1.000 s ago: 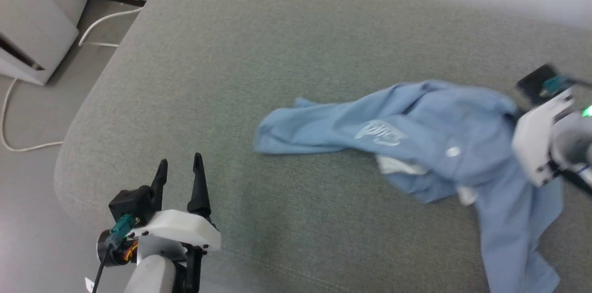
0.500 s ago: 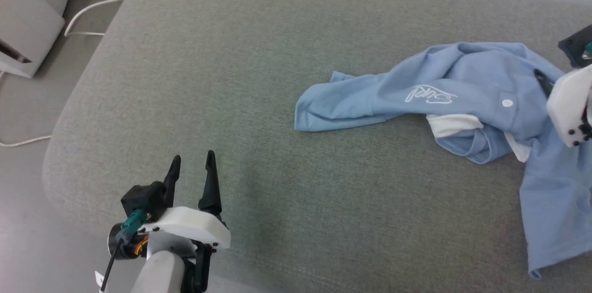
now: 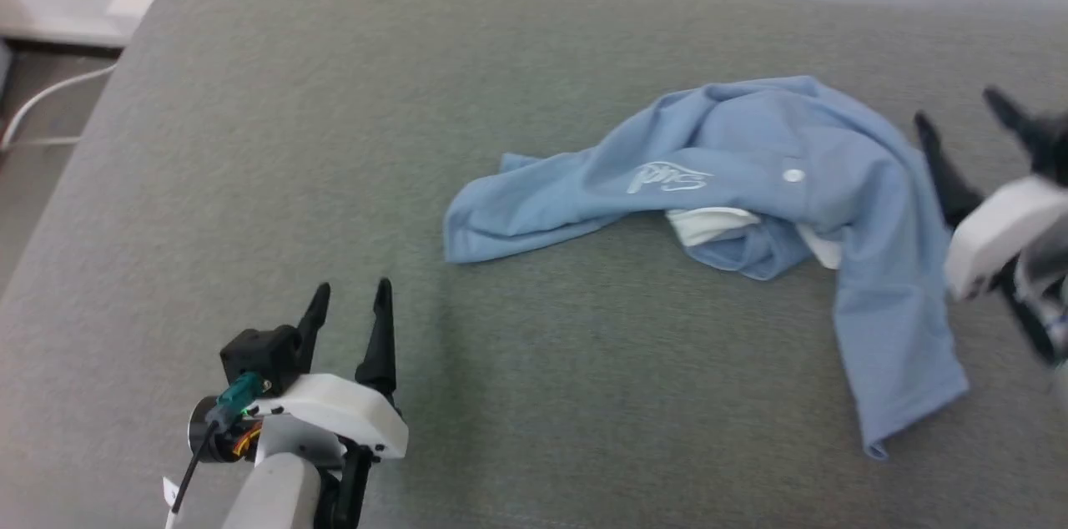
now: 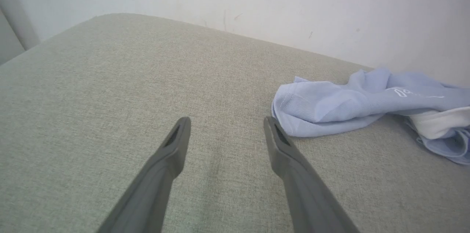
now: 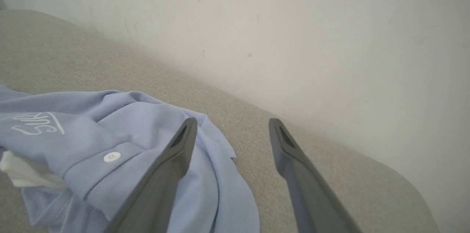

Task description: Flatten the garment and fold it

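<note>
**Shirt awaiting spread.** The garment, a light blue polo, was pictured crumpled on the right half of a grey-green upholstered surface. One end was drawn out toward the centre & a long strip trailed toward the near edge. The white collar was seen bunched under the chest, w/ the script logo & button facing up.

The flattening step was judged to be in hand: nothing had been spread & no fold begun.

The right gripper was seen just beside the shirt's right edge, fingers set wide apart, nothing held. The left gripper was kept near the front left, well apart from the cloth, fingers likewise spread & empty.

For the next move, two clean holds were thought needed, e.g. at shoulders or hem corners, w/ the left arm brought across. The soft knit was expected to sag & drag on the woven cover.

Behind, a scuffed white wall was shown; at far left, pale floor & a white cable.
</note>
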`<state>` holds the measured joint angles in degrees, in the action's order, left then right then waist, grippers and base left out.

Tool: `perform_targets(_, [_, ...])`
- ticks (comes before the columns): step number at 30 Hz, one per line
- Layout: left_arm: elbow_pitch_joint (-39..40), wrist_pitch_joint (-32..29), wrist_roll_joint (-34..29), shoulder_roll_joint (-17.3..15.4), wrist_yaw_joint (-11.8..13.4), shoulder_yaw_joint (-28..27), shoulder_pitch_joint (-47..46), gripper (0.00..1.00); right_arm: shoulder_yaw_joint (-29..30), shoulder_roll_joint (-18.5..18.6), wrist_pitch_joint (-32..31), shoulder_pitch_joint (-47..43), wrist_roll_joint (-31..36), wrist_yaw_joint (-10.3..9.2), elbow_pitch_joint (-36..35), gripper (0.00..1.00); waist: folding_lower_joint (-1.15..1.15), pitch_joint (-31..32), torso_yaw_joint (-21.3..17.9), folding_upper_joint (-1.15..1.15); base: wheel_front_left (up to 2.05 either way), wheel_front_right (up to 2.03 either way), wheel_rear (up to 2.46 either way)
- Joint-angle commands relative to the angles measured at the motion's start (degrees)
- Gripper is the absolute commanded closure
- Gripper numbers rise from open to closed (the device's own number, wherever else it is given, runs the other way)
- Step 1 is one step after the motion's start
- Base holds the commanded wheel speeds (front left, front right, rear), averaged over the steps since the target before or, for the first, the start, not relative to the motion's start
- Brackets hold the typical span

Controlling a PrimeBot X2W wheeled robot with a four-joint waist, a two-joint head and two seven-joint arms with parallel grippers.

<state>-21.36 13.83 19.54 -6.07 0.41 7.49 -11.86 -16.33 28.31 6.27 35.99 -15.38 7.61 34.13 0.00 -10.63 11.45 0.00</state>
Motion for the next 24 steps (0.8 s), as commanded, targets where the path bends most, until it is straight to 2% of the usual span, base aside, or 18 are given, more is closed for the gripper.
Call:
perform_targets(1, [-0.79,-1.83,-0.48,-0.98,-1.05,0.46,-0.87,0.00,3.63,-2.73,1.02,-5.35,1.29,-0.12,-3.53,0.00,0.00,2.06,-4.92,0.00,0.00,0.00,0.00])
perform_targets(7, [-2.82,-9.38,-0.56,-3.55,-2.16,1.83,-2.73,0.00,14.19,-11.87,0.51,-21.75,7.22,-0.12,-18.04,0.00,0.00,1.74,-9.59,0.00,0.00,0.00,0.00])
perform_targets(13, [-3.61,-15.31,0.07,-5.58,-2.76,2.10,-5.60,0.00,18.55,-19.78,-2.27,-33.66,10.99,-0.12,-29.69,0.00,0.00,0.28,-13.27,0.00,0.00,0.00,0.00])
perform_targets(17, [-4.80,-17.57,-0.16,-7.00,-1.81,1.64,-7.89,0.00,18.81,-22.02,-4.10,-37.32,11.48,-0.12,-32.33,0.00,0.00,-0.98,-14.94,0.00,0.00,0.00,0.00])
perform_targets(24, [-8.32,-19.04,-0.98,-8.06,-0.28,1.70,-10.57,0.00,18.29,-22.74,-5.77,-38.25,11.64,-0.12,-32.75,0.00,0.00,-2.53,-16.28,0.00,0.00,0.00,0.00])
